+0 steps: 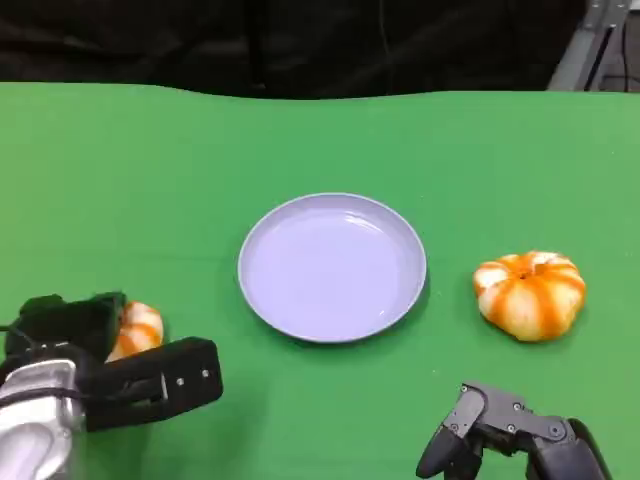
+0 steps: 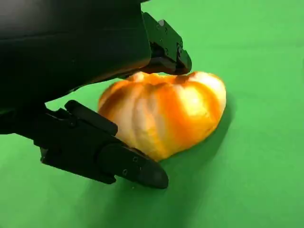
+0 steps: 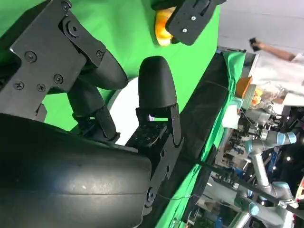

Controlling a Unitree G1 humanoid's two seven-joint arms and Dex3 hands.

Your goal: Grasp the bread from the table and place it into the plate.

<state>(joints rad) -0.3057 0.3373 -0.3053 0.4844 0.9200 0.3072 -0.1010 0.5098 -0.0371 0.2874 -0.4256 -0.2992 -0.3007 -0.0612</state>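
Left hand (image 1: pixel 110 375) bracketed pumpkin-shaped bread (image 2: pixel 164 114), fingers either side, closure undetermined | bread on green table (image 1: pixel 320 140), left of lilac plate (image 1: pixel 332 266) | right hand (image 1: pixel 500 430) loosely curled, holding nothing.

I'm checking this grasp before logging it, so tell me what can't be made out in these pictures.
- Head view: the left hand covers much of the near bread; contact unclear.
- Left wrist view: fingers flank that bread, but the black shell hides its far side.
- Head view: the right hand is cut by the bottom edge.
- Right wrist view: fingers block most of the plate.
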